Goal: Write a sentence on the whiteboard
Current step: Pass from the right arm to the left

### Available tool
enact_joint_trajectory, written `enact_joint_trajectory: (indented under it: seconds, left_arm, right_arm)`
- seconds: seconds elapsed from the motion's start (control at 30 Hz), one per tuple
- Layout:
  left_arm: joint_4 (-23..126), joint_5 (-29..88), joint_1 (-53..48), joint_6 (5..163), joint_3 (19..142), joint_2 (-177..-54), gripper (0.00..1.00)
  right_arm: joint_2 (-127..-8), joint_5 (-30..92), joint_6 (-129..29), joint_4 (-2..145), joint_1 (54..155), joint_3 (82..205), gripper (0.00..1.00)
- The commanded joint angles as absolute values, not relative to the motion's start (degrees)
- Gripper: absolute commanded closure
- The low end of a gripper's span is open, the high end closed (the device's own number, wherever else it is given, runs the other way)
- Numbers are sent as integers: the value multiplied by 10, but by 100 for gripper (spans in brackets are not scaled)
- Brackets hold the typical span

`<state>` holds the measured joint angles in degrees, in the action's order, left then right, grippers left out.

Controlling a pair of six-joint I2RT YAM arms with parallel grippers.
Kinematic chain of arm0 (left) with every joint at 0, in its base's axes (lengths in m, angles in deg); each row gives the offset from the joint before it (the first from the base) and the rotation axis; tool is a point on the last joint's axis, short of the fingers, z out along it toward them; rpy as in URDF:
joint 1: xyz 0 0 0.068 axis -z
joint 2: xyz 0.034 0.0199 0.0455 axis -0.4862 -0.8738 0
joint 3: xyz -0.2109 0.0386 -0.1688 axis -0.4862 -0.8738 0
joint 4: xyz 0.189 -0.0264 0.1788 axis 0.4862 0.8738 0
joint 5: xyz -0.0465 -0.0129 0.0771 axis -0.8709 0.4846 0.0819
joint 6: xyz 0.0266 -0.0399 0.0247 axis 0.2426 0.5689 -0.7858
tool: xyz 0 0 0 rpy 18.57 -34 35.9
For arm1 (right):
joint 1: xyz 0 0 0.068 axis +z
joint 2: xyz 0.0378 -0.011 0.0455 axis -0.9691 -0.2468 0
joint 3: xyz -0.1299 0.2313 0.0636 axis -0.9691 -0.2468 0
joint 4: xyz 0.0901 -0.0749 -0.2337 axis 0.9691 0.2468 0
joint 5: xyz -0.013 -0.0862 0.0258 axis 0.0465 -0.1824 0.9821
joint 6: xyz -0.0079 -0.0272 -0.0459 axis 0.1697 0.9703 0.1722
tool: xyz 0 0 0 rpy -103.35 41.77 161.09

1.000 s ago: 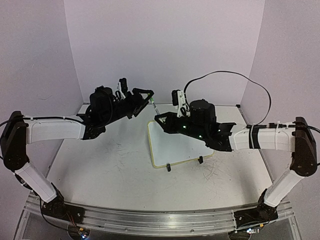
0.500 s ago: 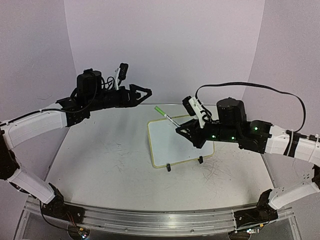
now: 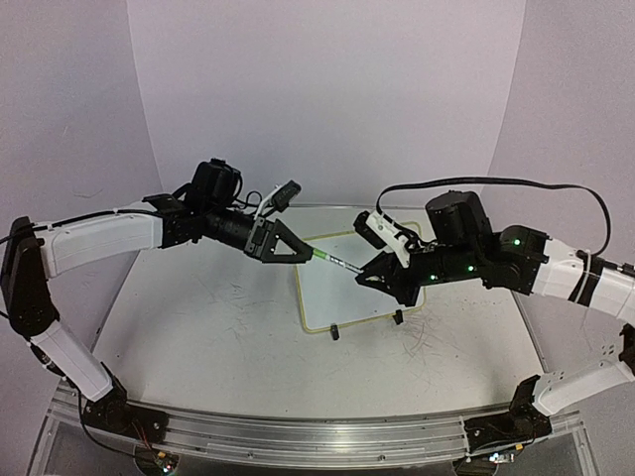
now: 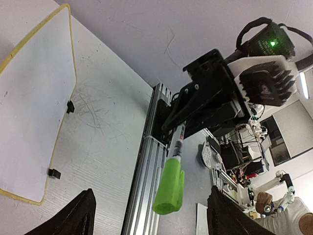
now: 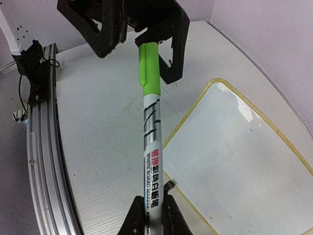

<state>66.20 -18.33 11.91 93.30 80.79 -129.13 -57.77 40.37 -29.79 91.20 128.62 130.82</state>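
My right gripper (image 5: 151, 215) is shut on the lower barrel of a white whiteboard marker (image 5: 150, 147) and points it toward the left arm. The marker's green cap (image 4: 168, 188) is on. It lies between the fingers of my left gripper (image 4: 150, 192), which stands open with a gap on both sides of the cap. In the top view the left gripper (image 3: 306, 252) meets the cap (image 3: 322, 255) above the board's far left corner. The whiteboard (image 3: 347, 293) lies flat with a pale yellow rim and a blank face. The sentence is not in view.
Two black clip feet (image 3: 334, 332) sit on the board's near edge. The tabletop (image 3: 218, 327) is white with grey scratches. An aluminium rail (image 3: 298, 431) runs along the near edge. Purple walls close the back and sides.
The left arm has swung down and right, bringing its open jaws around the green cap. The right arm has turned the marker further toward the left gripper.
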Motion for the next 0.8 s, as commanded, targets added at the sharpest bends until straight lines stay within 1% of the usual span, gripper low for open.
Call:
enact_joint_trajectory:
  seconds: [0.0, 0.03, 0.1, 0.23, 0.4, 0.47, 0.57, 0.6, 0.67, 0.77]
  left_arm:
    - [688, -224, 123, 975, 830, -1302, 27]
    - [688, -225, 123, 987, 833, -1304, 29]
    - [688, -227, 122, 1006, 839, -1307, 31]
    - [688, -222, 122, 1044, 843, -1313, 22]
    - [688, -239, 122, 1082, 837, -1323, 20]
    - [688, -246, 123, 1092, 833, -1326, 24]
    - [688, -255, 125, 1106, 831, -1333, 33]
    - [688, -255, 126, 1109, 832, -1335, 35]
    - [687, -255, 129, 1113, 838, -1340, 37]
    - [686, -251, 131, 1119, 841, -1343, 37]
  right_arm:
    - [-599, 359, -243, 936, 1292, 1347, 100]
    - [-604, 353, -235, 939, 1293, 1351, 100]
    - [-610, 342, -219, 942, 1295, 1355, 100]
    - [-603, 320, -194, 939, 1302, 1350, 100]
    - [-589, 279, -169, 917, 1315, 1327, 100]
    - [-588, 267, -163, 910, 1320, 1324, 100]
    - [-588, 264, -157, 899, 1325, 1324, 100]
    - [-590, 265, -155, 896, 1326, 1325, 100]
    - [-596, 268, -151, 893, 1331, 1327, 100]
    - [-603, 261, -148, 890, 1337, 1330, 100]
